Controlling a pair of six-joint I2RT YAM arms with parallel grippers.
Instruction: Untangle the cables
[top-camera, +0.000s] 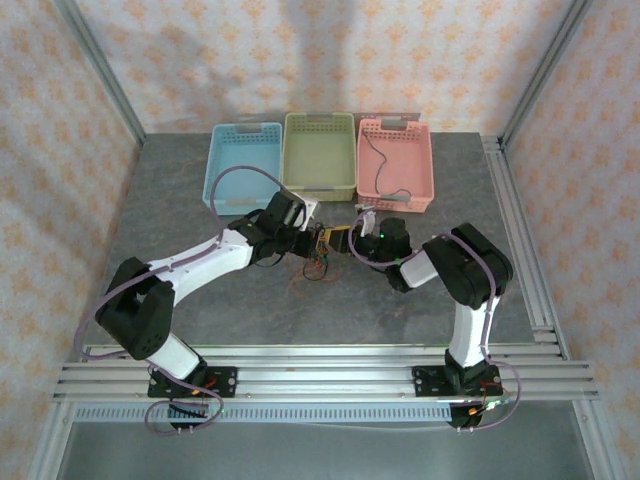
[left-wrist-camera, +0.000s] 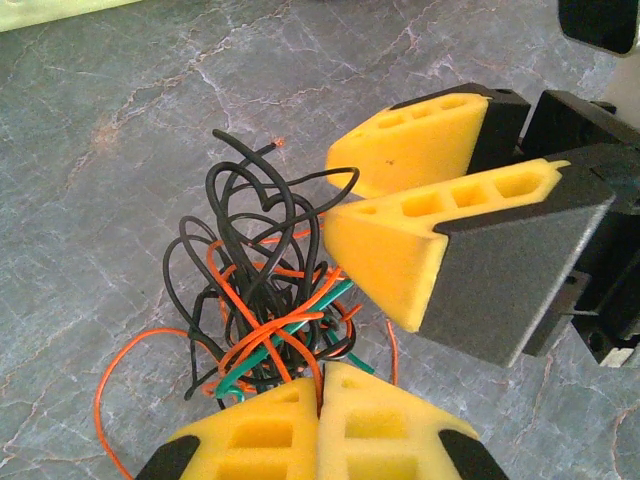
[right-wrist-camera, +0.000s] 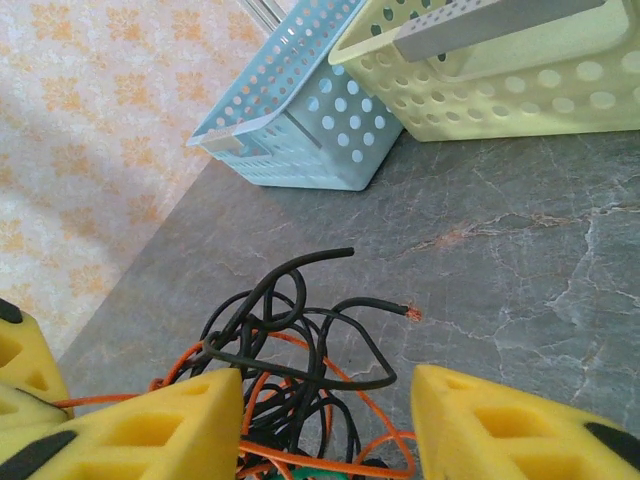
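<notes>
Tabletop (top-camera: 180, 190); cables (left-wrist-camera: 265, 300) between inward-angled arms (top-camera: 200, 262)

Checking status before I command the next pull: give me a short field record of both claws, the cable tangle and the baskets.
left claw: shut on the cable bundle
right claw: open, fingers either side of the bundle, not gripping
cable bundle: black, orange and green wires, tangled
blue basket: no wire seen inside
green basket: no wire seen inside
pink basket: one thin wire inside
</notes>
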